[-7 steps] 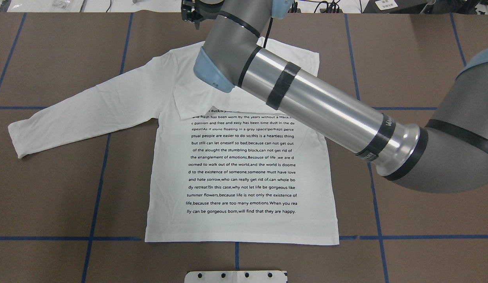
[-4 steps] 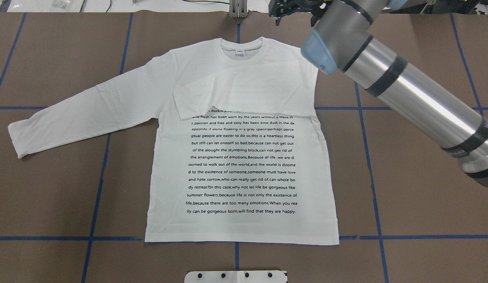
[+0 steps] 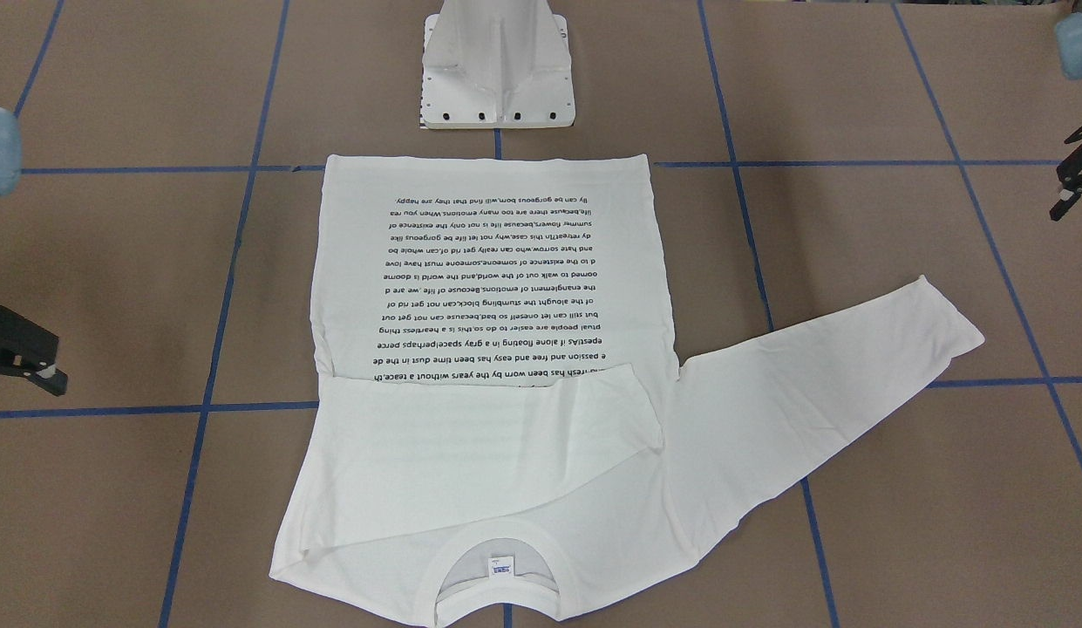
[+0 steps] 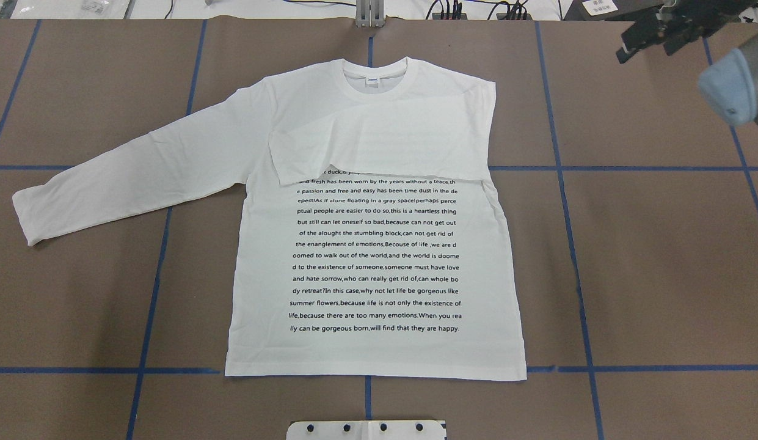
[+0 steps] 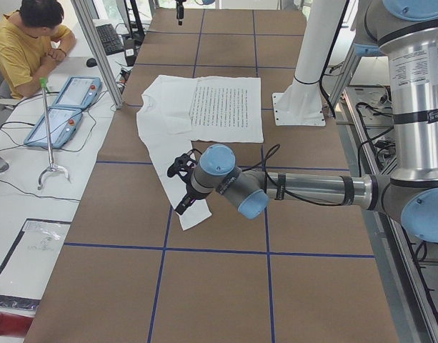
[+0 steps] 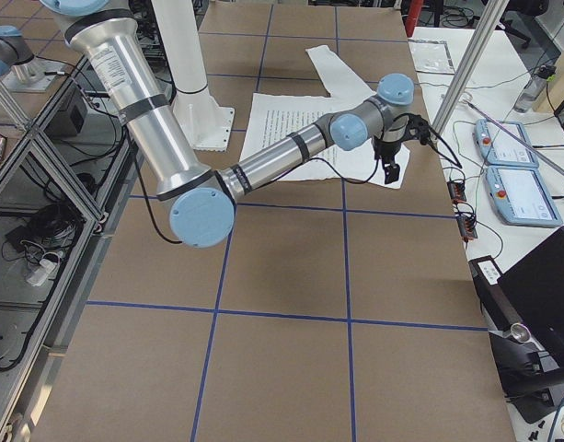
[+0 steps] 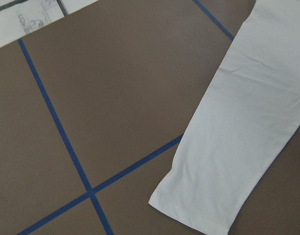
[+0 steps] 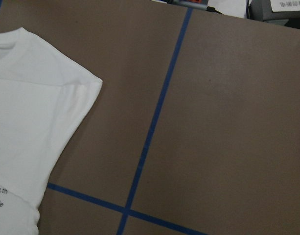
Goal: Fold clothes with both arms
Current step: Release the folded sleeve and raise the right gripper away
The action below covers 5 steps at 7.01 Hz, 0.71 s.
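White, soft-looking knit T-shirt (image 3: 497, 288) flat on a matte brown tabletop (image 3: 854, 523) gridded with blue tape (image 3: 244, 262), seen from the operators' side. Printed side up, black text lines upside down, straight hem next to the white pedestal base (image 3: 497, 78), ribbed round collar (image 3: 497, 558) at the bottom edge. One sleeve (image 3: 820, 384) stretched out to the view's right, the other sleeve (image 3: 479, 445) folded flat across the chest. At the view's left edge the right gripper (image 3: 22, 353), at its right edge the left gripper (image 3: 1077, 174), both clear of the cloth, black fingers spread and empty.

From overhead: long axis of the shirt running straight away from the robot, collar far, hem near, small tag (image 4: 372, 80) inside the neck. In the top right corner the right gripper, fingers apart, a light blue joint cap (image 4: 727, 85) beside it. Against the frame a moment earlier: right gripper shifted from beside the collar out to that corner; shirt unmoved.

From the table's left end: left arm (image 5: 311, 189) low and level, its gripper hovering above the outstretched cuff (image 5: 193, 214). A person (image 5: 26, 43) in yellow seated at a side desk.

From the right end: right arm (image 6: 282, 157) reaching out, gripper raised near the folded shoulder.

Left wrist view: smooth sleeve end with rounded corners on brown, beside a blue tape crossing.

Right wrist view: shoulder corner and a bit of collar at left, a few black letters lower left, a tape crossing to the right.
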Available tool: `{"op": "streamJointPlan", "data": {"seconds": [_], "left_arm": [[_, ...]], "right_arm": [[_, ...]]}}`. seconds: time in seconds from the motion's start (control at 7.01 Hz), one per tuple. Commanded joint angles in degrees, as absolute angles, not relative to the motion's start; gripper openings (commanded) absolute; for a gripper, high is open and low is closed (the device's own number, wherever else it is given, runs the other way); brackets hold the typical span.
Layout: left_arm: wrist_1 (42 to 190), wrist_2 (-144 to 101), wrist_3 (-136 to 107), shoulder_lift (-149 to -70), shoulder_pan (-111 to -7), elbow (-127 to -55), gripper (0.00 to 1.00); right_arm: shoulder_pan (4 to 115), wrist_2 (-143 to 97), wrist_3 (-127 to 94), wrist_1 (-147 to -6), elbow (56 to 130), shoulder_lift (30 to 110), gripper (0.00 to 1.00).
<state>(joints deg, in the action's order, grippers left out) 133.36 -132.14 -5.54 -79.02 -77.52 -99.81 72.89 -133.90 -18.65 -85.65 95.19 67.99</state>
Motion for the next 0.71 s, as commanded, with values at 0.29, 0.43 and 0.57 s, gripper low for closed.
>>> {"op": "streamJointPlan", "data": {"seconds": [0.29,0.43,0.57], "left_arm": [[154.4,-120.1,-18.5,-79.2,-58.9,-87.6,1.00],[154.7,-118.7,-18.5,-79.4,-56.8,-87.3,1.00],[154.6,-118.6,-18.5,-79.5,-55.0,-87.2,1.00]], "right_arm": [[76.7,-133.9,-14.4,-85.1,107.6,84.6,1.00],[76.7,-132.7,-14.8,-85.1,107.5,84.6,1.00],[76.7,-132.0,-15.0,-85.1,107.4,84.6,1.00]]}}
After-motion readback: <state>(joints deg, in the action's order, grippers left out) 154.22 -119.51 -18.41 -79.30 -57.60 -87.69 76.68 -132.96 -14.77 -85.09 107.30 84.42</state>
